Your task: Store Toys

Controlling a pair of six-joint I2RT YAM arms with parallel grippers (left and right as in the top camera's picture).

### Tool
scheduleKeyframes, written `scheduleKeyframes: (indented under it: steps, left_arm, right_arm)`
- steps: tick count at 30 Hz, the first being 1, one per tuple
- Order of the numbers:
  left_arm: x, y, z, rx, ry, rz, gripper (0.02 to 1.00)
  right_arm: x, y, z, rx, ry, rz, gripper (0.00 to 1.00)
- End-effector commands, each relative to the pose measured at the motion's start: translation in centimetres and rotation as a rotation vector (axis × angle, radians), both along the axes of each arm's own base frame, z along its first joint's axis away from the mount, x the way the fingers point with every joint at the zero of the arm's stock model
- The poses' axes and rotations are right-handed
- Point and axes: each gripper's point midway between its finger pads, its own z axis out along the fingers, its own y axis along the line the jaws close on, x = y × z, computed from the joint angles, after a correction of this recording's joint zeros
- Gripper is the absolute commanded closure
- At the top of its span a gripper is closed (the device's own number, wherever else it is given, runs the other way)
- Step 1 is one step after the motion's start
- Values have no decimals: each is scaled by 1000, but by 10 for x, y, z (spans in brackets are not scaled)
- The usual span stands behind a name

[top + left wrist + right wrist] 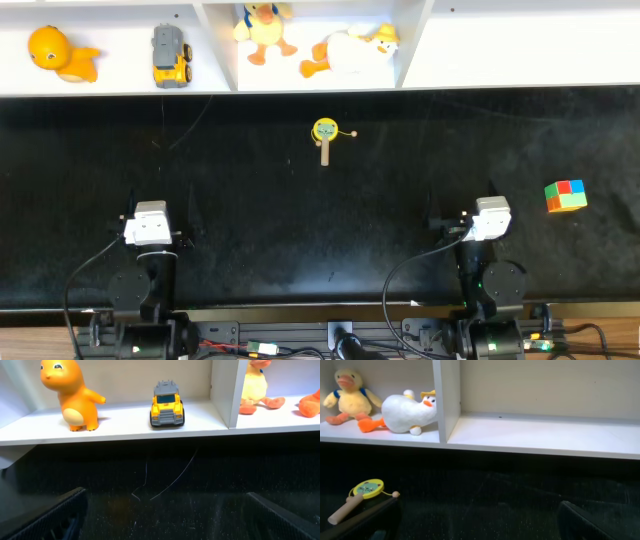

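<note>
A small rattle drum [325, 135] with a wooden handle lies on the black table near the shelf; it also shows in the right wrist view [357, 497]. A multicoloured cube [565, 196] sits at the table's right. On the white shelf [320, 92] stand an orange figure [62, 53], a yellow truck [171, 56], a yellow plush duck [264, 30] and a white plush duck [350, 50]. My left gripper [165, 525] hovers open well above bare table at the front left. My right gripper [477, 527] is open at the front right, holding nothing.
The shelf's right compartment [545, 435] stands bare. White dividers [445, 400] split the shelf into bays. Cables run along the table's front edge [320, 305] between the two arm bases.
</note>
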Motion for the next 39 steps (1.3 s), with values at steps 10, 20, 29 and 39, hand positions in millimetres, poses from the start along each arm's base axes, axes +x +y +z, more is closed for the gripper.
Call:
scheduleKeyframes:
  steps: [10, 20, 29, 39]
  left_arm:
    - [-1, 1, 1, 17, -7, 3, 20]
    - [-1, 1, 1, 17, -7, 3, 20]
    - [-1, 1, 1, 17, -7, 3, 20]
    - [-1, 1, 1, 17, -7, 3, 20]
  right_arm:
    - [0, -6, 4, 7, -15, -33, 5]
    - [-2, -15, -1, 120, 11, -201, 5]
    - [-13, 13, -18, 244, 195, -330, 5]
    - [5, 91, 2, 229, 361, -241, 5]
